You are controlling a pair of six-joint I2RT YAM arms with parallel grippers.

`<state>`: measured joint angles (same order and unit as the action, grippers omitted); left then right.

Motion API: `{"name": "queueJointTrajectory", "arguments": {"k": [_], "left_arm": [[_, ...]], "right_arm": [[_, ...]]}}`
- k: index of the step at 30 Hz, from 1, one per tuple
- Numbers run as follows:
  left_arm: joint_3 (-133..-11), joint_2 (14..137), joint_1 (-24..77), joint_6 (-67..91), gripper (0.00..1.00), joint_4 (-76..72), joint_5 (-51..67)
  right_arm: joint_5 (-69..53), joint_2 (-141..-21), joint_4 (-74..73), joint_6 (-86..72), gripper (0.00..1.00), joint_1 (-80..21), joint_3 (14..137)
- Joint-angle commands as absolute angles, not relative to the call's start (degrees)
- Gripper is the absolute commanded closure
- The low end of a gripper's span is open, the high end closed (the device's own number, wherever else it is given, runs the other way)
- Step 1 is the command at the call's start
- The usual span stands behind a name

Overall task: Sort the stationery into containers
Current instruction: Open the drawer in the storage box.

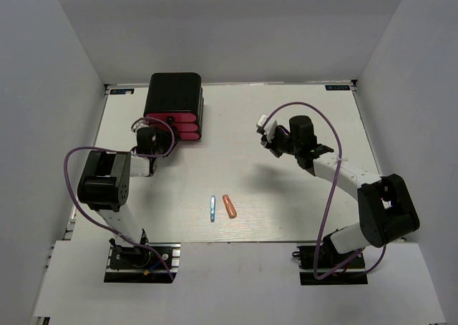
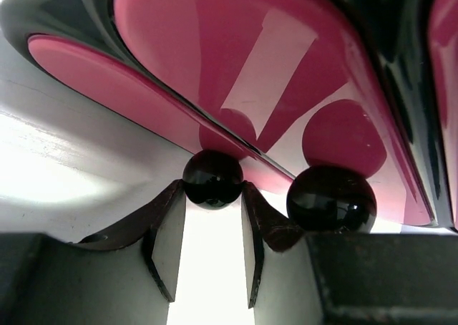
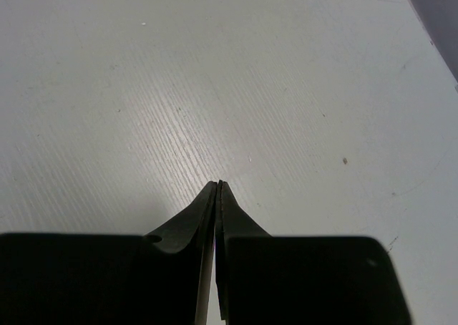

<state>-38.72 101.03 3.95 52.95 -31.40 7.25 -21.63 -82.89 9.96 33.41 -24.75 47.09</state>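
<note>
Top external view: a black box (image 1: 174, 89) with three pink drawers (image 1: 187, 127) stands at the far left of the table (image 1: 300, 196), with an arm on either side of the scene.
Stationery on show: a thin blue pen (image 1: 213, 209) and a stubby orange marker (image 1: 230, 205) lie just beside each other without touching, near the front middle of the table. They are well apart from the box and from both grippers.
Left gripper (image 2: 212, 192): at the drawer fronts, its fingertips drawn in on one black round knob (image 2: 212, 176) and, as far as the wrist view shows, touching it on both sides.
Second knob (image 2: 330, 198): just beside the gripped one, untouched.
Right gripper (image 3: 218, 185): jaws together with nothing between them, held above bare table right of centre.
Step in hand: judged to be opening a drawer so that stationery can go in; neither piece is picked up yet.
Next move calls for: a straight pull along the drawer's run with a firm hold, since the small glossy ball could slip out. The box may also slide if the drawer sticks.
Hard to make out: which of the three drawers this knob belongs to.
Hidden: the drawer interiors.
Not in view: any stationery beyond the two pieces listed.
</note>
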Motion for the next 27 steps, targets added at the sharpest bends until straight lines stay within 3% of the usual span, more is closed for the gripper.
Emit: {"name": "queueJointTrajectory", "arguments": {"k": [1, 5, 9, 10, 13, 14, 16, 17, 19, 21, 27], "left_arm": [[-37.79, 98.96, 4.22, 52.21, 0.7, -34.62, 7.03], [-33.32, 95.11, 4.22, 52.21, 0.7, -35.33, 8.17], [-27.09, 89.48, 4.74, 52.82, 0.7, -34.64, 8.7], [-26.2, 87.12, 4.75, 53.34, 0.7, -33.85, 8.7], [-23.21, 84.12, 4.75, 53.35, 0.7, -32.26, 8.17], [-22.68, 83.5, 4.75, 53.35, 0.64, -31.65, 8.17], [-22.68, 82.79, 4.75, 53.35, 0.48, -30.24, 7.56], [-23.98, 82.79, 4.75, 53.35, 0.42, -28.49, 7.56], [-25.22, 82.79, 4.75, 52.82, 0.25, -26.55, 7.56], [-26.54, 82.79, 4.75, 52.29, 0.19, -24.7, 8.17], [-26.55, 76.05, 4.75, 50.71, 0.14, -18.74, 8.7]], "right_arm": [[-23.03, -82.62, 10.46, 33.75, 0.93, -24.43, 49.13], [-23.99, -82.18, 10.37, 34.28, 0.92, -24.44, 48.87], [-28.46, -81.12, 8.89, 36.56, 0.78, -24.61, 48.08], [-30.3, -81.3, 7.92, 37.0, 0.65, -24.52, 48.16], [-35.23, -81.39, 4.76, 38.84, 0.5, -24.61, 48.69], [-36.46, -81.47, 4.22, 39.2, 0.34, -24.7, 48.69], [-41.02, -80.6, 2.21, 42.42, 0.25, -24.87, 48.26], [-42.18, -80.42, 1.68, 43.32, 0.1, -24.7, 48.16], [-47.26, -79.81, 0.1, 47.0, 0.1, -25.05, 47.73], [-51.84, -79.89, -5.85, 51.91, 0.1, -25.05, 48.34], [-62.93, -83.93, -33.72, 79.08, 0.1, -26.89, 54.04]]}}
